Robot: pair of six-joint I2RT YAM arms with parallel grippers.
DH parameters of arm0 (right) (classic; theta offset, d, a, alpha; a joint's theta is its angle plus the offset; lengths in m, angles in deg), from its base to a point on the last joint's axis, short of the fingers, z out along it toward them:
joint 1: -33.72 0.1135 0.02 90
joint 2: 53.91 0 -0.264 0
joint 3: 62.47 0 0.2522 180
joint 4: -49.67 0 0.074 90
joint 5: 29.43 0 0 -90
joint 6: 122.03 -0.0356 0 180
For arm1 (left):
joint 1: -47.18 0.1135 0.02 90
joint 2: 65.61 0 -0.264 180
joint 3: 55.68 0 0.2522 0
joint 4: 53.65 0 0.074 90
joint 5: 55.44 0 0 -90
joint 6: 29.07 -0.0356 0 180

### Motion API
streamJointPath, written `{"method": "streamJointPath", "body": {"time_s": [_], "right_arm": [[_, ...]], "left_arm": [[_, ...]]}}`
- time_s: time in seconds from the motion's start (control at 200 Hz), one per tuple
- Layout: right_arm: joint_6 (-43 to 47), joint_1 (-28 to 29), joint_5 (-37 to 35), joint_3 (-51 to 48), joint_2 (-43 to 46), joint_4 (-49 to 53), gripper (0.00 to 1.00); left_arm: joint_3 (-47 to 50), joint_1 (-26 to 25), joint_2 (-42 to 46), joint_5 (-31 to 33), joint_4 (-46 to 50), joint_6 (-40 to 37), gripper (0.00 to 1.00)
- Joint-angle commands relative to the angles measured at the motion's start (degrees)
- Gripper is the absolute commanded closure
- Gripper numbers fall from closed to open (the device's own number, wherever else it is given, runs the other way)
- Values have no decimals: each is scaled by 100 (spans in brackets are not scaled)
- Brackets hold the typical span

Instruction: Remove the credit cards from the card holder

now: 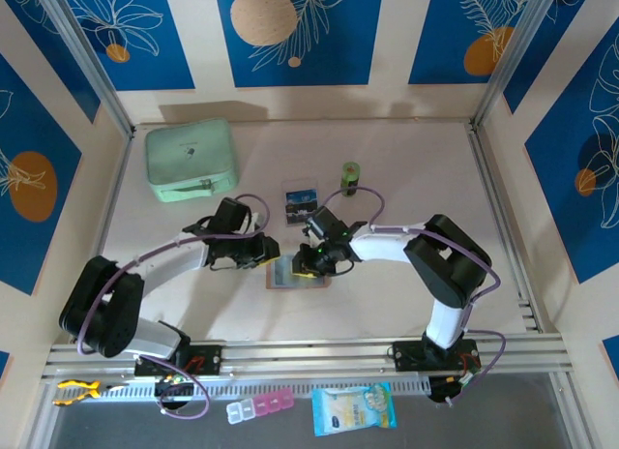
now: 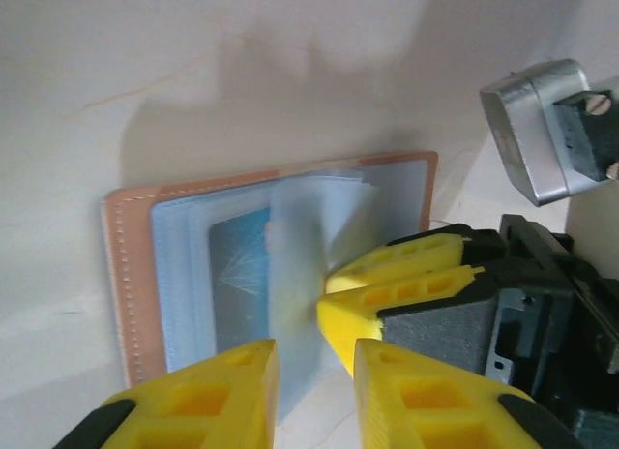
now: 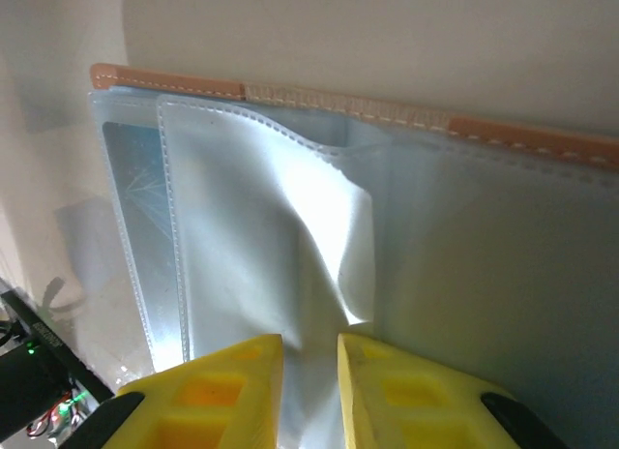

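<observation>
**Top external: card holder open flat, both pincers at its pockets**

We note the card holder (image 1: 287, 274) lying opened out on the table (image 1: 416, 178), near the middle, between the two arms. Its long axis runs left to right and the fold runs near to far, with the pockets facing up. Tan leather shows as a rim around the clear sleeves.

Right wrist view: the right gripper (image 3: 309, 396) has its jaws drawn close, leaving a narrow gap. One clear pocket leaf (image 3: 290, 236) of the holder runs down into that gap. The leaf is lifted and creased, so we log it as pinched. Under the sleeves a blue card (image 3: 140, 183) sits inside a pocket.

Left wrist view: the left gripper (image 2: 316, 396) stands partly open at the holder's left end, its jaws a modest gap apart over the sleeves. Nothing is clamped. We cannot tell whether its fingertips touch the plastic.

Credit cards (image 1: 301, 201) lie in a clear plastic box just beyond the holder, on its far side. A green cylinder (image 1: 349, 175) stands to their right. A mint-green case (image 1: 191, 159) sits far left.
</observation>
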Motion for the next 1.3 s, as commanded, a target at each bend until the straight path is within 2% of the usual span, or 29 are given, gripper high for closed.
{"method": "streamJointPath", "body": {"time_s": [0.0,0.2,0.56,0.7,0.81,1.07,1.296], "right_arm": [[-219,-64,348,-325,54,-345,77],[-286,-101,530,-508,90,-669,78],[-302,-120,557,-623,178,-764,79],[-315,-127,548,-671,323,-814,78],[-237,-118,501,-721,691,-870,74],[183,-215,-73,-520,1389,152,71],[318,-502,-609,-404,1900,1079,71]], "left_arm": [[-21,-141,-55,290,-13,221,71],[48,-264,-406,147,-377,479,70],[-165,-462,-892,95,-353,509,70],[-137,-490,-850,18,-534,608,74],[-197,-503,-738,5,-510,621,77],[-498,-645,-651,-91,-439,702,72],[-929,-1013,-1000,-79,-423,793,62]]}}
